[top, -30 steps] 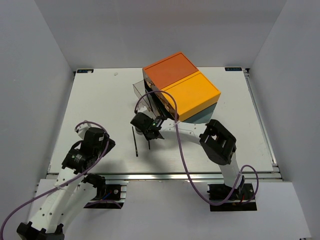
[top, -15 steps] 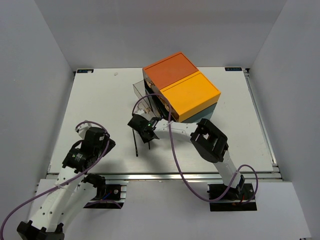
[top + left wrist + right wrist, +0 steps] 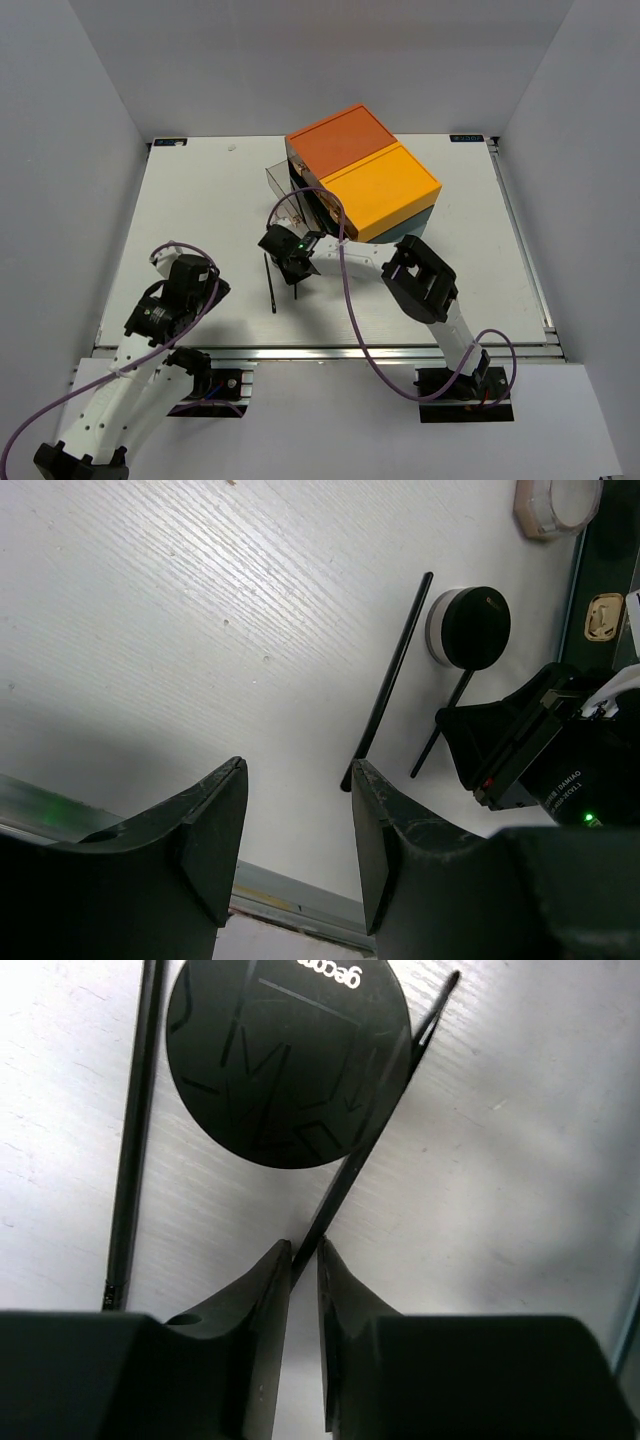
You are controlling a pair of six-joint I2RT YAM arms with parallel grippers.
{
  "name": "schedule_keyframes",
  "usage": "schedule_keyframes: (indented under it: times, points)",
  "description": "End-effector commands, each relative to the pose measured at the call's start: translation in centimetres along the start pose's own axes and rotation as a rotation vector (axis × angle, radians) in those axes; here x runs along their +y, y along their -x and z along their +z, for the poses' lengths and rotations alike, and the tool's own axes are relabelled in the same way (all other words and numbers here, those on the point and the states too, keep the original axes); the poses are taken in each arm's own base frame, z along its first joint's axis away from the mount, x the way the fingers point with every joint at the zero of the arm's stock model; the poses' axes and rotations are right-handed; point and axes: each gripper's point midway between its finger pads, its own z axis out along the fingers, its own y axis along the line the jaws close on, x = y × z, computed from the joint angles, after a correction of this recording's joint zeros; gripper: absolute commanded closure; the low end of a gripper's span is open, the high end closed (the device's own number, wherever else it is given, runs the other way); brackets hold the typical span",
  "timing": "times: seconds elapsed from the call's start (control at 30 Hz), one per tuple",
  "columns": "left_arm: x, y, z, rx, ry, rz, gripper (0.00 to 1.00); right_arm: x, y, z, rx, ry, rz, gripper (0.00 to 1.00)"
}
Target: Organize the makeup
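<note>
My right gripper is down at the table, its jaws closing on the near end of a thin black stick. That stick lies against a round black compact. A second, longer thin black stick lies to the left. The top view shows the right gripper in front of the drawer box, with the long stick beside it. My left gripper is open and empty, and it sees the long stick, the compact and a round pinkish jar.
The large orange, yellow and teal drawer box stands at the back centre, with an open drawer facing left. The left arm hovers near the front left table edge. Grey walls enclose the table.
My right gripper has shifted slightly left toward the sticks and the right arm's elbow has swung left. The left arm has not moved.
</note>
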Motion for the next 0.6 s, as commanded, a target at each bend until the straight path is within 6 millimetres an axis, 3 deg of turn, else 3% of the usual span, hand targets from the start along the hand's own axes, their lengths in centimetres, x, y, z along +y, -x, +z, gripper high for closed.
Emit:
schedule_keyframes:
  times: [0.0, 0.13, 0.3, 0.5, 0.57]
  points:
    - [0.2, 0.6, -0.4, -0.029, 0.003, 0.004, 0.44, 0.1, -4.1, 1.4, 0.124, 0.017, 0.001, 0.78]
    - [0.2, 0.6, -0.4, -0.030, 0.004, 0.001, 0.44, 0.0, -4.4, 1.3, 0.137, 0.027, -0.008, 0.85]
    - [0.1, 0.7, -0.3, -0.032, 0.001, 0.009, 0.44, -0.8, -4.2, 1.2, 0.132, 0.011, -0.065, 0.86]
    - [-0.4, 0.7, -0.1, -0.027, -0.010, 0.024, 0.44, -3.4, -4.9, 1.2, 0.159, -0.013, -0.114, 0.91]
    - [-0.5, 0.7, 0.0, -0.027, -0.016, 0.024, 0.44, -4.5, -5.6, 1.5, 0.185, -0.020, -0.124, 0.99]
